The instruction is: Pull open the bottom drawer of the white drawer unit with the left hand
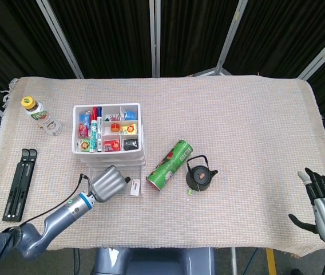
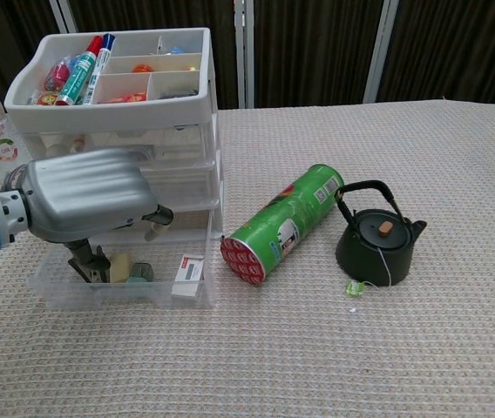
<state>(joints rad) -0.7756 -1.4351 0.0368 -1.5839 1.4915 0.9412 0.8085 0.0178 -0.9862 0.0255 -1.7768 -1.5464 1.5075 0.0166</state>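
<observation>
Pulling the bottom drawer (image 2: 124, 283) of the white drawer unit (image 2: 117, 113) is the step in hand, and by the look of it the job is mostly done: the clear drawer juts out toward the robot at the unit's base, w/ small items seen inside. The unit is set on the cloth-covered table (image 1: 237, 126), left of centre.

The left hand (image 2: 86, 196) is seen over the open drawer, knuckles up, fingers curled downward. Whether the drawer's front edge is actually gripped can't be told; the fingers are seen reaching down inside the drawer in the chest view and are hidden under the palm in the head view. The right hand (image 1: 321, 207) is held well apart at the table's right edge, fingers spread, nothing in it.

To finish well, the pull should be kept straight toward the robot and level, so the light unit isn't dragged or tipped. The tray on top, loaded w/ markers (image 2: 86, 63) and bits, would likely spill if jerked.

Nearby: a green tube can (image 2: 281, 222) lies on its side just beside the drawer's right corner, closest obstacle if the hand swings right. A black kettle (image 2: 376, 239) sits beyond it. A bottle (image 1: 35, 110) and a black folding stand (image 1: 19, 183) are found to the left, apart from the pull path.
</observation>
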